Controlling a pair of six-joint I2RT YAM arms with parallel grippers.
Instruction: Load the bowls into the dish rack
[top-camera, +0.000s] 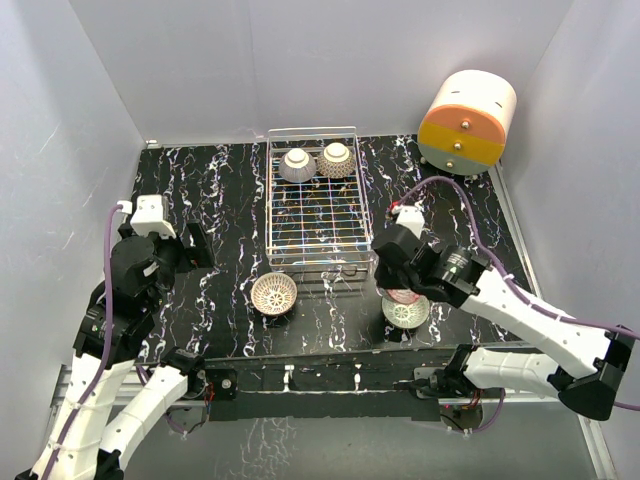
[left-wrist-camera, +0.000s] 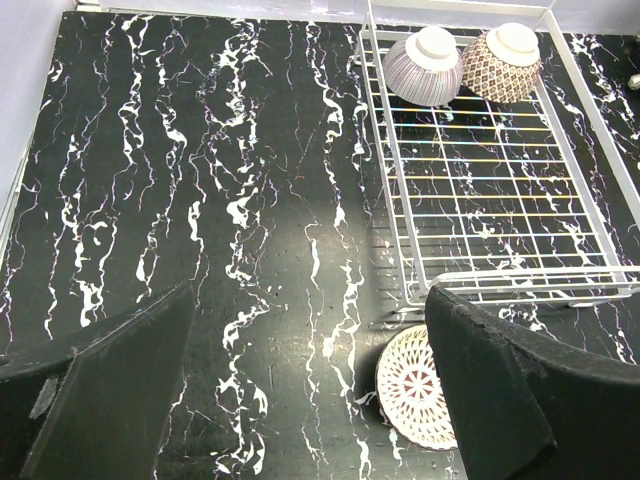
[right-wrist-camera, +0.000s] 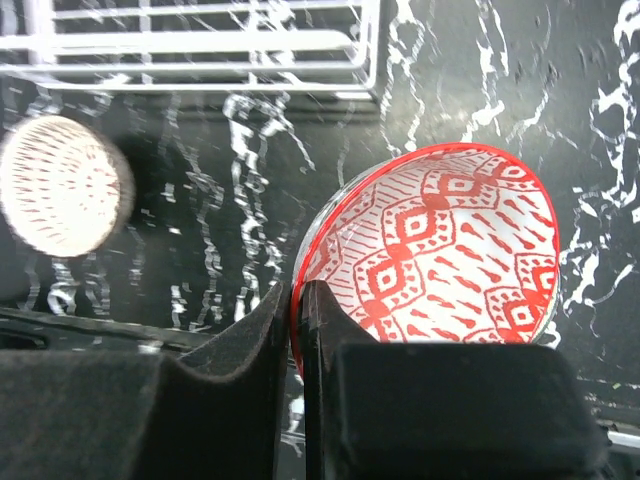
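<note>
Two bowls (top-camera: 297, 165) (top-camera: 336, 160) in dish rack (top-camera: 270, 200); right hand (right-wrist-camera: 297, 300) pinches red bowl (right-wrist-camera: 440, 250) rim; lattice bowl (top-camera: 274, 294) left of it unloaded; left hand (left-wrist-camera: 308, 300) wide, empty.

Cream-and-orange drawer unit (top-camera: 467, 122), far right

Glossy black white-veined bench (top-camera: 220, 200), shiny silver metal-wire dish rack (left-wrist-camera: 520, 272), glazed ceramic red-patterned bowl (right-wrist-camera: 440, 250), matt black pads (right-wrist-camera: 430, 410) of the right hand (right-wrist-camera: 297, 300)

place: lab test cell | evidence: bare grey walls (top-camera: 300, 60) boxing a black marbled table (top-camera: 220, 200)
</note>
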